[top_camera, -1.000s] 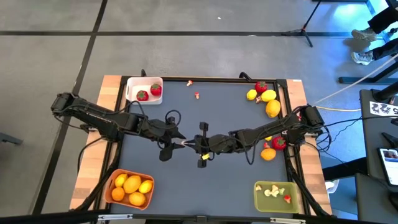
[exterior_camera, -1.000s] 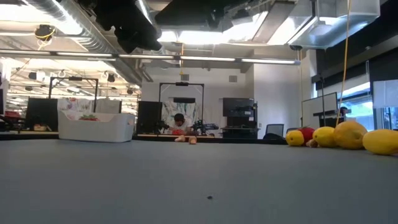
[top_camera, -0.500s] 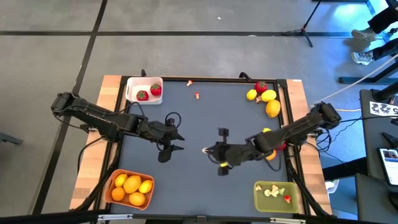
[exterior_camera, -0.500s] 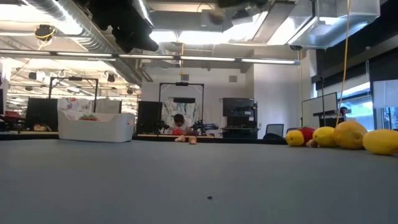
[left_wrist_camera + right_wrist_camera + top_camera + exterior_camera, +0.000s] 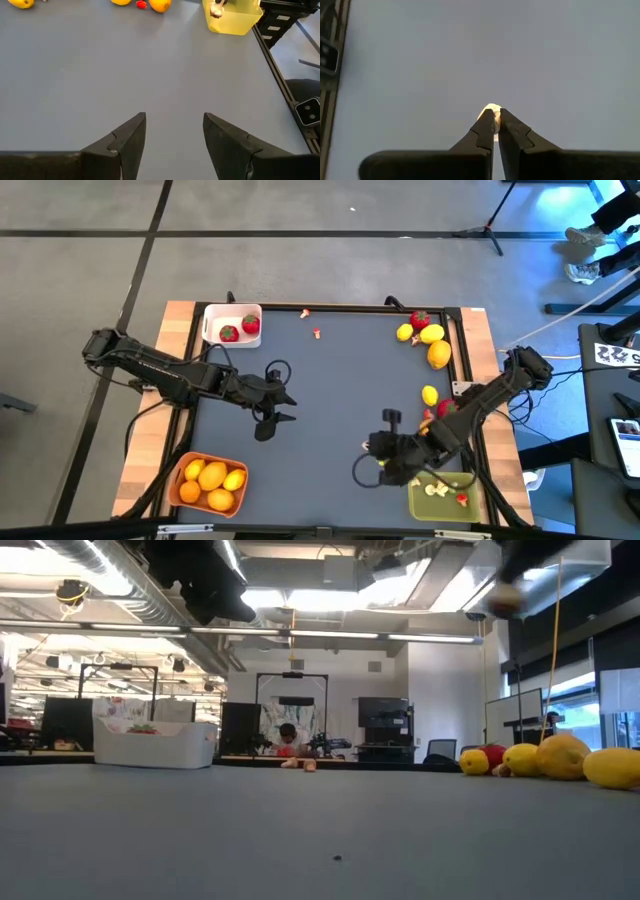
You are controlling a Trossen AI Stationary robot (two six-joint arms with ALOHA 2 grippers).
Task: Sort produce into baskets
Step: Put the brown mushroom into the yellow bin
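I have the right hand (image 5: 496,125) clenched on 1 pale bit (image 5: 491,110), pinched at the fingertips, just beside the green bin (image 5: 445,496) on its table-centre side, above the table (image 5: 330,380). That bin holds pale bits and 1 red one. My left hand (image 5: 174,132) is released, fingers apart with nothing between them, well apart from the green bin across the table. Lemons (image 5: 432,345) and a strawberry (image 5: 420,319) lie along the same table edge as the green bin, toward the far corner.

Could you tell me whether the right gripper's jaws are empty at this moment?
No, the right gripper has its jaws shut on a small pale bit showing at their tips.
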